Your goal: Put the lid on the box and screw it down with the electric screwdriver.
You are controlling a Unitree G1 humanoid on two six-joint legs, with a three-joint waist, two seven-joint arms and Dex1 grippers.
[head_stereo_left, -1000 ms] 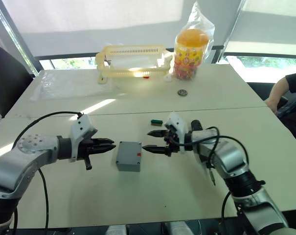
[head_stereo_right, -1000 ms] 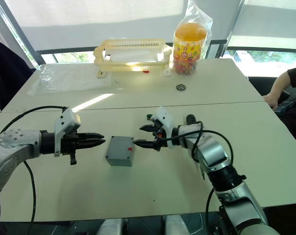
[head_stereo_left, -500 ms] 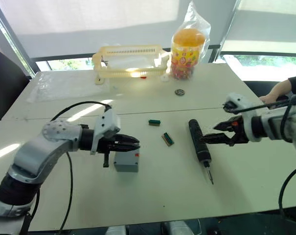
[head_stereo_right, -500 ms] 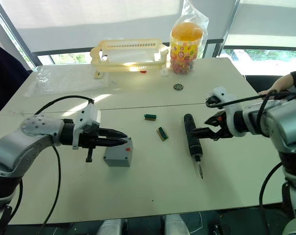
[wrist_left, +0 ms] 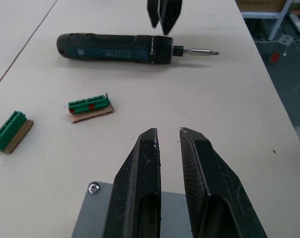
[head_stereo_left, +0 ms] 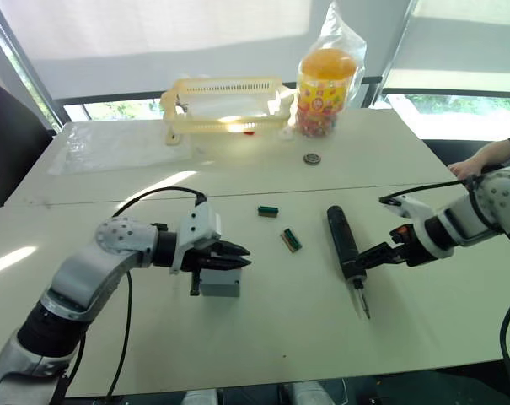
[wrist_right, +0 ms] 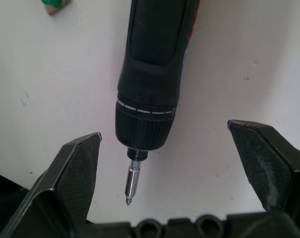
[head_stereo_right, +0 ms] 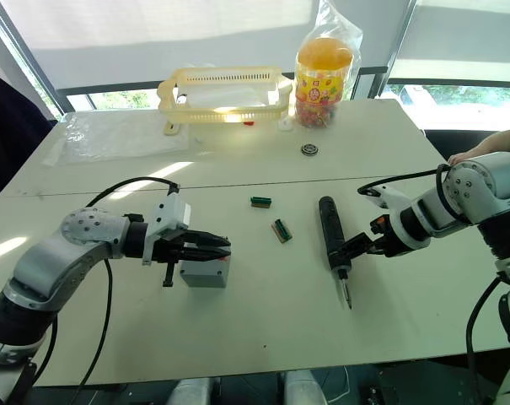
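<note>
The grey box [head_stereo_left: 219, 283] stands on the table left of centre, a red mark on its side. A flat grey lid [wrist_left: 91, 218] with a corner screw closes its top. My left gripper [head_stereo_left: 240, 256] hovers just over that top, fingers [wrist_left: 142, 168] almost together and holding nothing. The dark electric screwdriver [head_stereo_left: 342, 244] lies flat right of centre, bit toward the table's near edge. My right gripper [head_stereo_right: 361, 246] is open at the tool's bit end. Its fingers [wrist_right: 75, 168] stand wide on either side of the chuck [wrist_right: 146, 126] without touching it.
Two small green circuit boards [head_stereo_left: 267, 211] [head_stereo_left: 290, 240] lie between box and screwdriver. At the back stand a yellow slotted basket [head_stereo_left: 225, 105] and a bagged candy jar [head_stereo_left: 326, 80], with a small round part [head_stereo_left: 311, 159] in front. A person's hand [head_stereo_left: 478, 162] rests at the right edge.
My right gripper left the box, swung right and came down open at the screwdriver's bit end. My left gripper moved right from beside the box to above its top.
</note>
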